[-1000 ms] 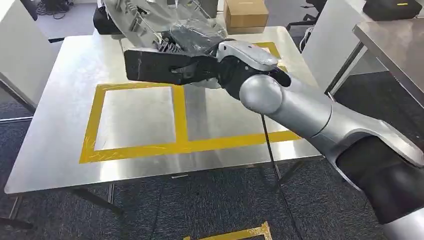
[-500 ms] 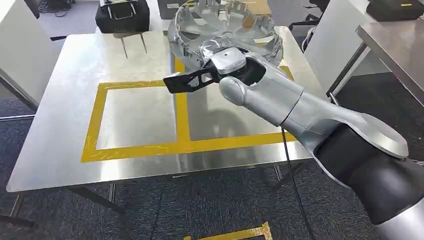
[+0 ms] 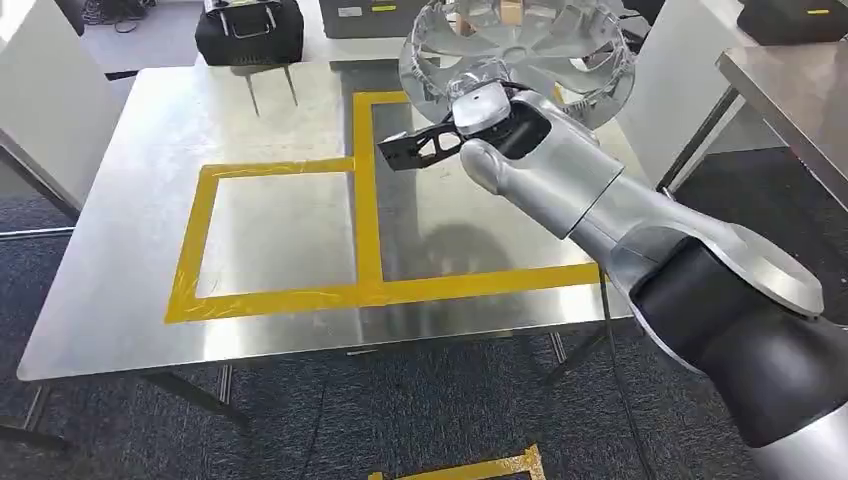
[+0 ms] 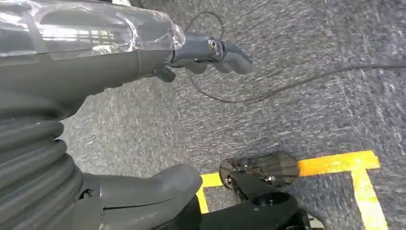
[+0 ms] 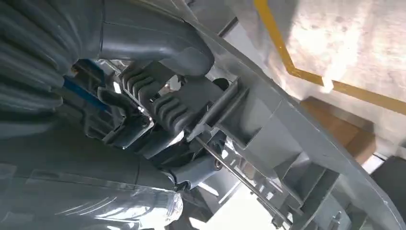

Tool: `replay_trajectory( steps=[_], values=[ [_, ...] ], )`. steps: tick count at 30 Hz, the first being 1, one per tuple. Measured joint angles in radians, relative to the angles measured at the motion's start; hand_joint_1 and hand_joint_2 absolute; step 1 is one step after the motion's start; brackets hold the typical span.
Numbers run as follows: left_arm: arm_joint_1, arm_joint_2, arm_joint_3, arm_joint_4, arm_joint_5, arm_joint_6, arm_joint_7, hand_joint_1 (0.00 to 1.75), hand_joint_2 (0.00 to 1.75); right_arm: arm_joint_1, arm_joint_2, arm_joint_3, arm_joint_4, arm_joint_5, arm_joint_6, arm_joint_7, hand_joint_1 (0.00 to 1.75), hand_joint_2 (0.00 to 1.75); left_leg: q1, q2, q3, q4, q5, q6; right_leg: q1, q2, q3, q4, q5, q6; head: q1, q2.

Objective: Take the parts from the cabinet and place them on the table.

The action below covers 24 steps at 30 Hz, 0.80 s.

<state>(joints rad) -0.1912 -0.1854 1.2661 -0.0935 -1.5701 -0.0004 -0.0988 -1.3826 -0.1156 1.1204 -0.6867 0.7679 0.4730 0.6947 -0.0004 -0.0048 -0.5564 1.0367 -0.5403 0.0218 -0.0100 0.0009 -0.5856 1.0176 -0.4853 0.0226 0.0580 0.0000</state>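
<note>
A silver wheel cover [image 3: 520,40] hangs tilted above the far right part of the steel table [image 3: 120,200]. My right hand [image 3: 478,102] grips its rim, and the forearm hides most of the fingers in the head view. The right wrist view looks from close up at the ribbed fingers [image 5: 163,103] and thumb clamped on the grey rim of the wheel cover [image 5: 297,143]. My left hand [image 4: 143,96] hangs over the carpet, its fingers [image 4: 225,50] and thumb apart and nothing between them.
Yellow tape [image 3: 362,190] marks rectangles on the table top. A black bag [image 3: 248,30] stands at the table's far edge. Another steel table [image 3: 790,80] lies to the right and a white panel [image 3: 40,100] to the left. A cable [image 4: 287,86] crosses the carpet.
My right arm has swung the wheel cover from the table's far left-middle to the far right. The cover has turned, so its spoked side now faces me.
</note>
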Motion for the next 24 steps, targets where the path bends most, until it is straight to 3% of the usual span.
replay_trajectory(
  steps=[3,4,8,9,24],
  values=[
    [0.0,0.0,-0.003,0.0,0.0,-0.002,-0.003,0.0,1.75,0.0,-0.003,-0.01,0.007,0.005,0.002,0.0,1.75,1.75,0.0,0.0,0.0,0.0,0.0,0.0,0.0,0.0,0.0,0.0,0.0,0.0,0.0,0.0],
    [0.0,0.0,-0.004,0.0,0.0,-0.003,-0.006,0.0,1.75,0.0,-0.003,-0.011,0.008,0.008,0.003,0.0,0.0,0.0,0.0,0.0,0.0,0.0,0.0,0.0,0.0,0.0,0.0,0.0,0.0,0.0,0.0,0.0],
    [-0.001,0.0,-0.023,0.0,0.0,-0.008,-0.027,0.0,1.75,0.001,-0.003,-0.018,0.008,0.029,0.006,0.0,0.0,0.0,0.0,-0.001,0.001,0.0,0.0,0.0,0.0,-0.001,0.0,0.0,0.0,0.0,-0.001,0.0],
    [-0.003,-0.001,-0.028,0.0,0.0,-0.008,-0.027,0.0,0.0,0.001,-0.003,-0.021,0.008,0.029,0.006,0.0,0.0,0.0,0.0,-0.002,0.001,0.0,0.0,0.0,0.0,-0.001,0.0,0.0,0.0,0.0,-0.001,0.0],
    [-0.006,-0.002,-0.052,0.0,0.002,0.014,0.003,0.0,0.0,0.004,-0.019,-0.029,-0.007,-0.017,-0.037,-0.005,0.0,0.0,0.0,-0.004,0.002,0.0,0.001,-0.001,0.0,-0.002,0.003,0.0,0.0,0.0,0.0,0.0]
  ],
)
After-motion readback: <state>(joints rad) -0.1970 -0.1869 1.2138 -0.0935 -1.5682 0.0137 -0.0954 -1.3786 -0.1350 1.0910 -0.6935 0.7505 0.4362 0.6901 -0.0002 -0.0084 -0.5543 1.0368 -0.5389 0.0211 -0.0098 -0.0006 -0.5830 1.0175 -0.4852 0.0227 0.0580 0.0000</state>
